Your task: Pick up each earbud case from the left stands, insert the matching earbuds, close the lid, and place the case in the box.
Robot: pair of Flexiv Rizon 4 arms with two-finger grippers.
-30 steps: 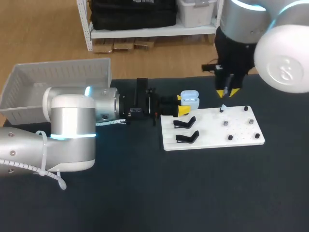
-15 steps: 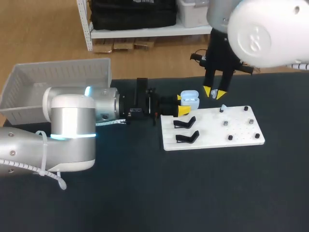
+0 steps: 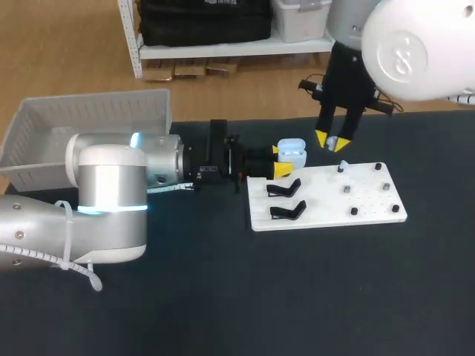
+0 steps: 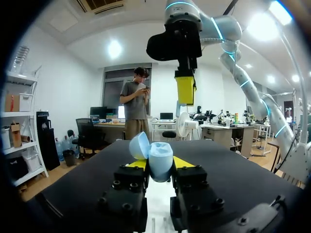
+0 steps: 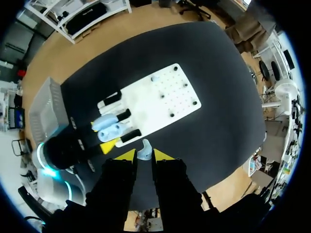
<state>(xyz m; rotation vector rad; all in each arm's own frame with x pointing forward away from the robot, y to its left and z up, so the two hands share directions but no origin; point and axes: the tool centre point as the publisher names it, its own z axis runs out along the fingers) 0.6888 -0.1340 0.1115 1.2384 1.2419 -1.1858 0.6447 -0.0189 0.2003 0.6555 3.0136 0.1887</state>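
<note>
My left gripper (image 3: 278,161) lies level over the table, shut on a light blue earbud case (image 3: 292,151) with its lid open. In the left wrist view the case (image 4: 156,160) sits upright between the yellow tips, lid (image 4: 139,145) tipped back. My right gripper (image 3: 332,142) hangs pointing down, just right of the case and above it. It is shut on a small pale earbud (image 5: 144,150) pinched between its fingertips. Beneath lies a white board (image 3: 371,204) with two black stands (image 3: 286,189) and a further earbud (image 3: 341,167) on a peg.
A white plastic basket (image 3: 44,122) stands at the table's far left, behind my left arm. Small dark pegs (image 3: 354,211) dot the board's right half. The dark tabletop in front of the board is bare.
My right gripper has moved left from above the board's pegs to beside the open case, earbud still held. The left arm and case have not moved.
</note>
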